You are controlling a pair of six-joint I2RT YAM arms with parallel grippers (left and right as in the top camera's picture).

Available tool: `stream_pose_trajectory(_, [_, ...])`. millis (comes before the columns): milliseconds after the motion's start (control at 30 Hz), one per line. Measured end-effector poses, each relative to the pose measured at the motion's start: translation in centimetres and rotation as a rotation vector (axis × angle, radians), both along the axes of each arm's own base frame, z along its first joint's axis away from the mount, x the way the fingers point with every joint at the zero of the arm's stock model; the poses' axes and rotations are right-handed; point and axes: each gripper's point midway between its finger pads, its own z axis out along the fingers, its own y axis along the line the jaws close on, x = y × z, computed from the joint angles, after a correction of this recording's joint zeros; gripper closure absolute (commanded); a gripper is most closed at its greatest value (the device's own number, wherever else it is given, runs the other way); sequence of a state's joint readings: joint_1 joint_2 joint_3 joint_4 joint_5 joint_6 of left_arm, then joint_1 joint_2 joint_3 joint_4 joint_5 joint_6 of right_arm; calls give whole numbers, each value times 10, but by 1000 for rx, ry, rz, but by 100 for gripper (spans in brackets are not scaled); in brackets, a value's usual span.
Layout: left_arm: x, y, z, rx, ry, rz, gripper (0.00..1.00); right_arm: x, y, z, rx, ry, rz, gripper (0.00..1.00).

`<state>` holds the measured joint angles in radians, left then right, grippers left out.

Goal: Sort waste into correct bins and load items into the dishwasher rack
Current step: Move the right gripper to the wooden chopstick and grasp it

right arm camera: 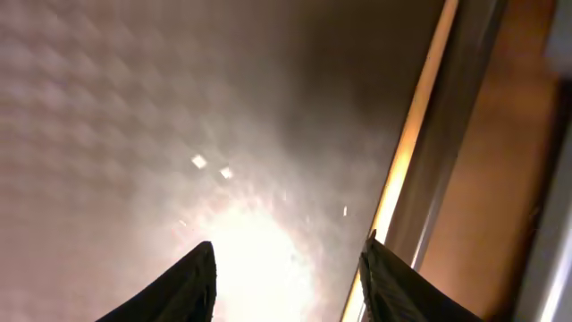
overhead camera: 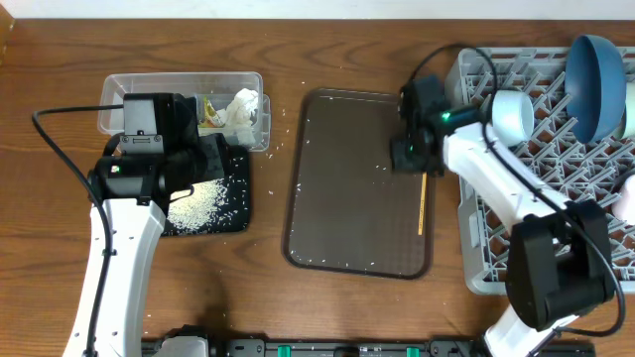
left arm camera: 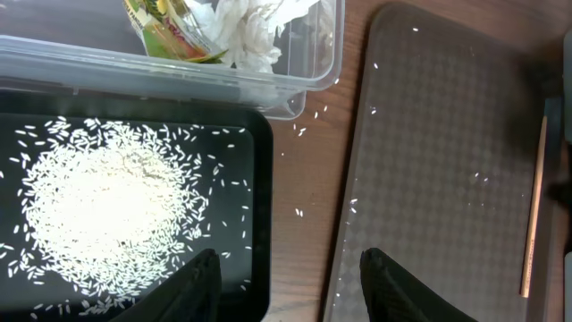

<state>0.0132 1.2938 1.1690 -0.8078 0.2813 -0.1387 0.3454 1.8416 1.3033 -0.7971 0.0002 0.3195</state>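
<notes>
dishwasher rack [overhead camera: 481, 263] sits just right of the brown serving tray [overhead camera: 347, 198]; dark-blue bowl [overhead camera: 595, 79] stands on edge in its far corner, pale bowl [overhead camera: 511, 114] closer to the tray
clear tub [overhead camera: 179, 84] and black tray [overhead camera: 236, 213] are left of the serving tray. napkins [overhead camera: 241, 107] and wrapper [overhead camera: 210, 111] are in the tub, rice heap [overhead camera: 203, 203] on the black tray
left gripper [left arm camera: 290, 286] hangs over the black tray's edge nearest the serving tray, fingers apart, nothing between them
right gripper [right arm camera: 290, 286] is low over the far half of the serving tray's right side, fingers spread, empty
chopstick [overhead camera: 422, 203] lies flat on the serving tray along its right rim, long axis near-to-far, parallel to the rim. right wrist view shows it right beside one fingertip, not between the two. thin, straight, pale wood
right arm is much nearer; I'd judge it needs a small sideways shift to straddle the stick and close across its axis. it lies flat by the rim lip, so the pinch could slip
stray rice grains [left arm camera: 353, 207] dot the serving tray
</notes>
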Motion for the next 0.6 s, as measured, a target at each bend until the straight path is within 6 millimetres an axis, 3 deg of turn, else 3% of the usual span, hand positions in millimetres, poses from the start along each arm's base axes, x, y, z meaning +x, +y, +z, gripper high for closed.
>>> stream_pose_trajectory(167, [0,0,0,0,0,0,47,-18,-11,-20,-34,53,-65,49])
stream_pose_trajectory(600, [0,0,0,0,1,0,47,-38,-20,-51,-54,82,-99,50])
